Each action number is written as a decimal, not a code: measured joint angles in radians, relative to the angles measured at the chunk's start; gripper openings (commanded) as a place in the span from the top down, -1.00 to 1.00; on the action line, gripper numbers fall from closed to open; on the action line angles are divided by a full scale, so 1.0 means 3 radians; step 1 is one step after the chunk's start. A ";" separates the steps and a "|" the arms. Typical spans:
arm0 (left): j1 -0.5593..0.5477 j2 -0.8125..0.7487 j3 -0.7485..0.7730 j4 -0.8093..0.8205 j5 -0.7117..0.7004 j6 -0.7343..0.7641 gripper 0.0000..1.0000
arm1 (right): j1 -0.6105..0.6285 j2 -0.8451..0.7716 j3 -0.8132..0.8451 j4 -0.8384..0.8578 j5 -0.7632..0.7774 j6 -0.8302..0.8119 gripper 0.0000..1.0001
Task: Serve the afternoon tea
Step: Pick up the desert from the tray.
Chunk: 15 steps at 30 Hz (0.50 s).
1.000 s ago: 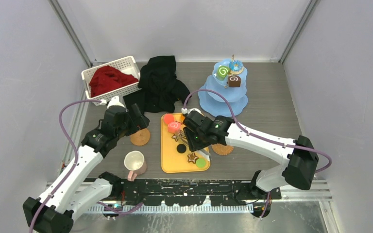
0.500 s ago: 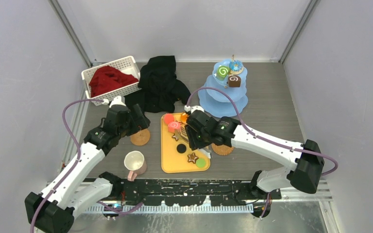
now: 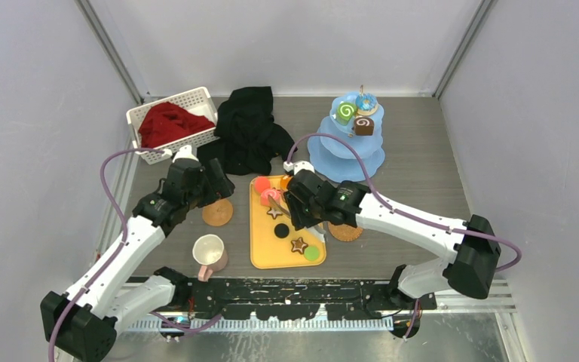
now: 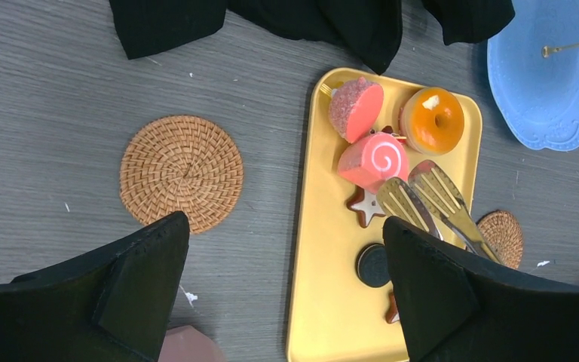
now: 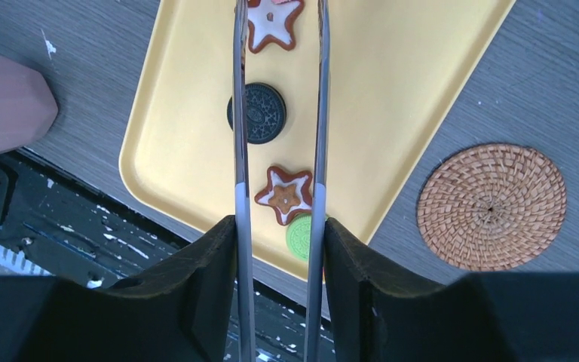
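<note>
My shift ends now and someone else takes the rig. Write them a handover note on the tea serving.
Left gripper: open, empty, near the woven coaster.
Right gripper: shut on tongs, tips apart beside the pink swirl roll on the tray.
Done: green swirl roll, blue donut, brown cube on the stand.
Left: tray sweets, including orange donut and star cookie; pink-handled mug sits off the coaster.

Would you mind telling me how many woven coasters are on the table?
2: the left coaster lies left of the yellow tray; the right coaster lies right of it. Others may be hidden.
</note>
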 measured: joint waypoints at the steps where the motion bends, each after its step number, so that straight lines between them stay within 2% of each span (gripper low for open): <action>1: 0.0000 0.0001 0.0000 -0.0001 -0.0003 0.0009 -0.99 | 0.0000 0.0009 0.0000 0.0019 0.0008 -0.0009 0.02; 8: 0.0000 -0.0019 0.0000 -0.0018 -0.0041 0.0088 -0.99 | -0.0013 0.0181 0.0000 0.0108 0.0028 -0.0088 0.06; 11: 0.0000 -0.0052 0.0010 -0.0033 -0.0042 0.0131 -0.99 | -0.0022 0.0205 0.0000 0.0112 0.0027 -0.0108 0.24; 15: 0.0000 -0.0117 0.0015 -0.0088 -0.0090 0.0182 -0.99 | -0.0022 0.0205 0.0000 0.0140 0.0033 -0.0135 0.62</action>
